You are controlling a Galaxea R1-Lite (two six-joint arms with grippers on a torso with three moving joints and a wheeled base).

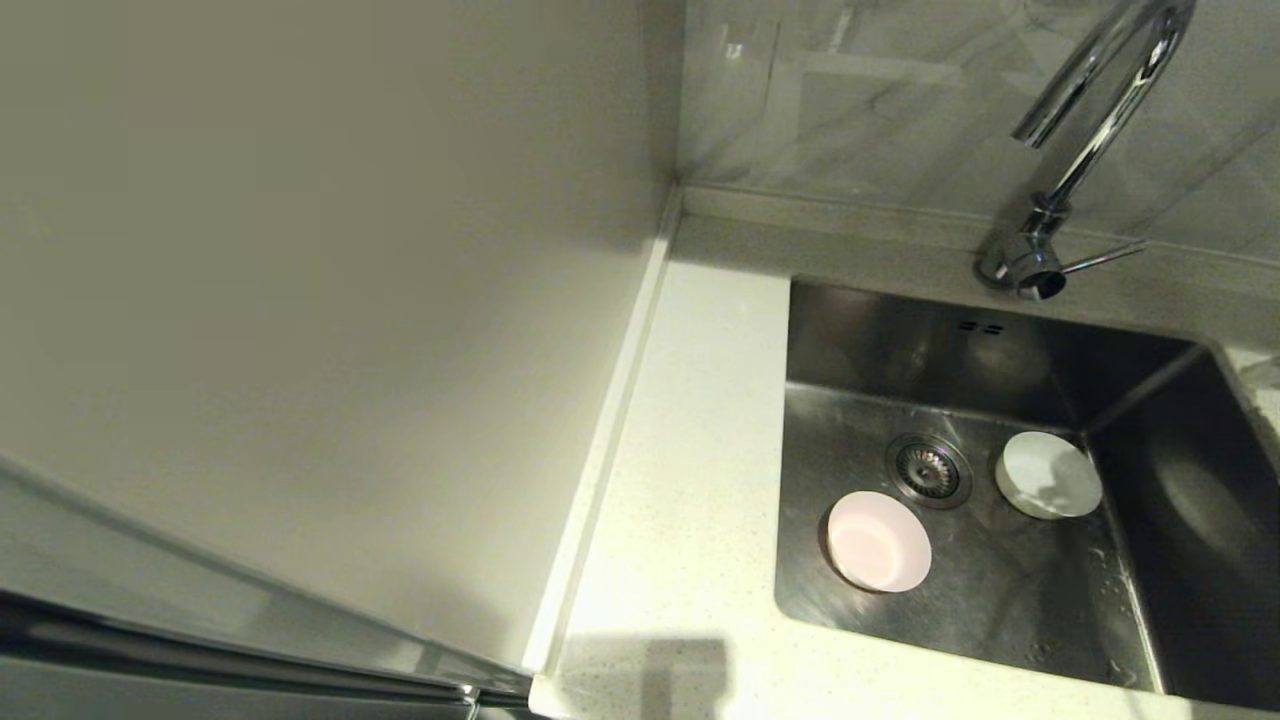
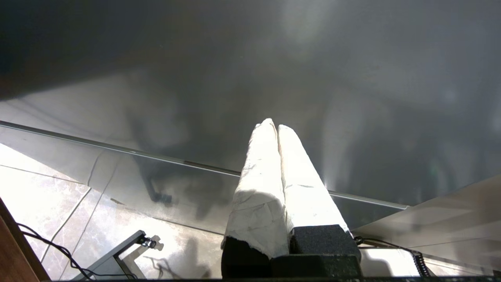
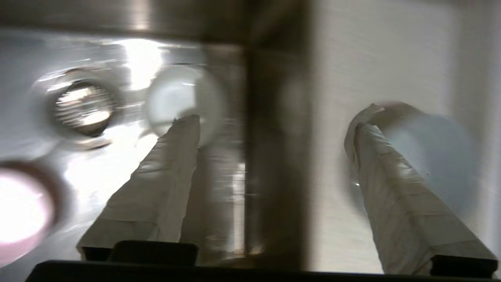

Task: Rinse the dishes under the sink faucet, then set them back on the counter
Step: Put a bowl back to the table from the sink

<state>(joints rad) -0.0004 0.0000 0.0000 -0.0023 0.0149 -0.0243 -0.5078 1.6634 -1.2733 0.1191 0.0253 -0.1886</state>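
Observation:
In the steel sink [image 1: 1010,590] a pale pink bowl [image 1: 878,541] lies left of the drain [image 1: 928,469] and a white bowl [image 1: 1047,474] right of it. The chrome faucet [image 1: 1090,130] rises at the back, no water showing. Neither gripper shows in the head view. My right gripper [image 3: 274,122] is open wide above the sink's side wall [image 3: 274,164]. One finger [image 3: 156,188] points at the white bowl [image 3: 180,96]; the other finger [image 3: 399,203] overlaps the rim of a pale blue bowl [image 3: 434,156] on the counter [image 3: 332,78]. The pink bowl [image 3: 19,207] is also visible.
White speckled counter [image 1: 690,480] runs along the sink's left, bounded by a cream wall panel [image 1: 300,300]. My left gripper [image 2: 274,125] is parked low, facing a dark glossy panel [image 2: 250,58], with floor tiles [image 2: 58,203] and cables [image 2: 47,246] below.

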